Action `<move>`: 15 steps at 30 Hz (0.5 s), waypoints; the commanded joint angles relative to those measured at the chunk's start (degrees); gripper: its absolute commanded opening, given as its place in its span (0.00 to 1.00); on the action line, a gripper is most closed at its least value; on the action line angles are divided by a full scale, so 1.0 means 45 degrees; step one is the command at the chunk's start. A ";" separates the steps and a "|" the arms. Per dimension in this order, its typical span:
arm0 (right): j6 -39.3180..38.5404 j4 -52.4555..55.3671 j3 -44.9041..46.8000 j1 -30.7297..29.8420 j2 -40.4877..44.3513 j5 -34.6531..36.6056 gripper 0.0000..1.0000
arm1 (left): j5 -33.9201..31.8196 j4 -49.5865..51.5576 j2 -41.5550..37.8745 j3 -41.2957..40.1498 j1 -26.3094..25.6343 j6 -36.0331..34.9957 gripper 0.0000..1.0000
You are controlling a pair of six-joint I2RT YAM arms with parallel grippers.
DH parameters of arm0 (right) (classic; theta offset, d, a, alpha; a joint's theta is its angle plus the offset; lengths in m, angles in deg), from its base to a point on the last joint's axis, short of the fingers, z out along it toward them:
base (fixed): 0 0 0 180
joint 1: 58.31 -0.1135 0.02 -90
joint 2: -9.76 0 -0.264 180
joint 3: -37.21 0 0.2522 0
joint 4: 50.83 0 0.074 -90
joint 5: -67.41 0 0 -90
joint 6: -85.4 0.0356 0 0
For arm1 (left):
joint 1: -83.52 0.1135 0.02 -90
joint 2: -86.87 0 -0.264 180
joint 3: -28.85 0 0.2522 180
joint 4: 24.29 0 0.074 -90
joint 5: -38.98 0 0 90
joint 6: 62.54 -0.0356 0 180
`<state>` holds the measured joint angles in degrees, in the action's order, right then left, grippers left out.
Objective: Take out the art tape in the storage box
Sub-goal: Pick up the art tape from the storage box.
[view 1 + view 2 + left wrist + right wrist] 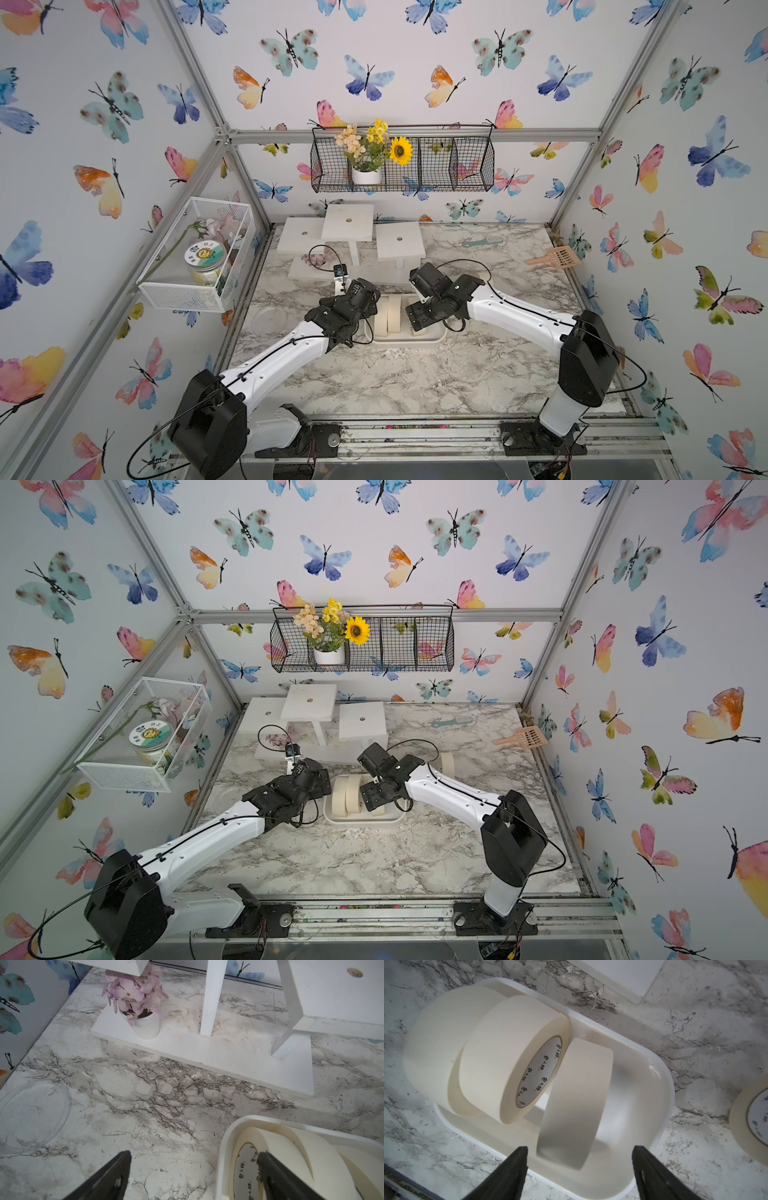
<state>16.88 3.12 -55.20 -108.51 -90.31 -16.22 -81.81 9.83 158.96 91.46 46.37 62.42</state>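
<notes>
The storage box point(660, 1088) is a shallow white tray in mid-table, seen in both top views point(405, 338) point(361, 820). Three rolls of cream art tape stand on edge in it. Two lean together at one end point(442, 1043) point(508, 1059) and a third point(577, 1101) stands apart beside them. Another roll point(751, 1113) lies on the marble outside the box point(446, 764). My right gripper point(580, 1155) is open above the box, with the third roll between and just ahead of its fingers, untouched. My left gripper point(194, 1159) is open, straddling the box's end wall point(224, 1147); one finger point(268, 1167) is in front of a roll's core.
A white tiered stand point(349, 224) with a pot of lilac flowers point(145, 1022) stands behind the box. A clear round dish point(31, 1113) lies to the left, and an orange scoop point(555, 257) at the back right. A white mesh basket point(195, 253) and a black wire basket point(403, 166) hang on the walls.
</notes>
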 commanded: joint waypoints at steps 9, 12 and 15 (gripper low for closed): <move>0.0284 -0.0059 -0.0768 0.0002 -0.0714 0.0212 0.40 | 0.0006 -0.0148 -0.0084 -0.0199 -0.0049 0.0004 1.00; 0.0323 0.0159 -0.0874 0.0002 -0.0373 0.0259 0.19 | 0.0007 -0.0201 0.0007 -0.0190 -0.0046 0.0002 1.00; 0.0306 0.0368 -0.0970 0.0007 0.0049 0.0350 0.04 | 0.0083 -0.0264 0.0157 -0.0141 -0.0046 0.0004 1.00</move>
<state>17.88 3.25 -57.19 -108.51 -93.57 -16.30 -81.76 9.39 159.05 90.93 46.37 62.42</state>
